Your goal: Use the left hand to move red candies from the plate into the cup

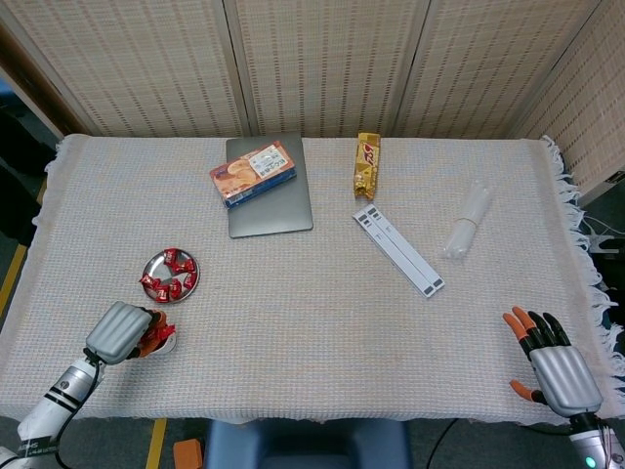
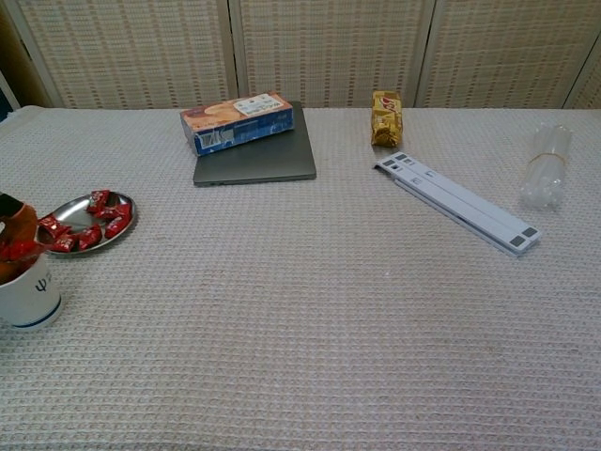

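Note:
A small metal plate (image 1: pixel 156 264) (image 2: pixel 124 214) with several red candies (image 1: pixel 174 285) (image 2: pixel 101 214) sits near the table's left side. Just in front of it stands a white cup (image 1: pixel 166 343) (image 2: pixel 32 299), mostly hidden under my left hand in the head view. My left hand (image 1: pixel 121 332) (image 2: pixel 15 230) hovers over the cup's mouth, its fingers pinching a red candy (image 1: pixel 153 326) (image 2: pixel 21 250) right above the rim. My right hand (image 1: pixel 555 363) hovers over the table's front right corner, fingers spread and holding nothing; the chest view does not show it.
A grey laptop (image 1: pixel 283 203) (image 2: pixel 268 158) with a biscuit box (image 1: pixel 253 173) (image 2: pixel 237 121) on it lies at the back. A gold snack packet (image 1: pixel 366 164) (image 2: pixel 386 117), a white folded stand (image 1: pixel 397 250) (image 2: pixel 459 202) and a clear plastic roll (image 1: pixel 468 221) (image 2: pixel 547 165) lie to the right.

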Robot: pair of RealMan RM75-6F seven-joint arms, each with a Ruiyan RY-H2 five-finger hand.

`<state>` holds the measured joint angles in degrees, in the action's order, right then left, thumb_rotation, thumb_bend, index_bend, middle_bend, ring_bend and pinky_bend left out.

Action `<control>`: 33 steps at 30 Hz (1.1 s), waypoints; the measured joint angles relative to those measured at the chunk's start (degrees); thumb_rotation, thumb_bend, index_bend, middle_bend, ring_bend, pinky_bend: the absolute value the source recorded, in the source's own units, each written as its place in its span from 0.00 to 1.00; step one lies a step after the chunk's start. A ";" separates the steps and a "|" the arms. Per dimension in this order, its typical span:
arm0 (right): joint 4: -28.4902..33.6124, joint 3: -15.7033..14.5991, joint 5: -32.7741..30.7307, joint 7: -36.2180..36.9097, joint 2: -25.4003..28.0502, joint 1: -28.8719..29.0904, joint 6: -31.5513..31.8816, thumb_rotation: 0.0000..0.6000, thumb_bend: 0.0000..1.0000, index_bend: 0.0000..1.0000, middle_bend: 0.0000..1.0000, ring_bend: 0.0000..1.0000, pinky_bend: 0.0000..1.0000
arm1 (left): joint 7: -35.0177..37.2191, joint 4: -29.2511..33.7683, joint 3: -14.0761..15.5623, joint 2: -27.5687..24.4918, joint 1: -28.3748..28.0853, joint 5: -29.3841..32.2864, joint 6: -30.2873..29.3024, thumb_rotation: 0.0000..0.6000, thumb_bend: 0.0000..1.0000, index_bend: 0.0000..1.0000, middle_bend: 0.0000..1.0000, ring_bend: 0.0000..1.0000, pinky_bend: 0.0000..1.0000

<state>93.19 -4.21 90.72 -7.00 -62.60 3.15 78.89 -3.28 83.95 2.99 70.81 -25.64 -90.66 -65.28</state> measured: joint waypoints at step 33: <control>0.32 0.17 -0.50 -0.68 -0.10 -0.04 -0.25 1.00 0.06 0.00 0.00 0.00 0.00 | 7.06 -4.40 1.54 0.68 -0.19 -3.38 -1.20 1.00 0.45 0.25 0.37 0.62 1.00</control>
<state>93.50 -4.03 90.22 -7.68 -62.70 3.11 78.63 3.78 79.55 4.53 71.49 -25.82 -94.04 -66.49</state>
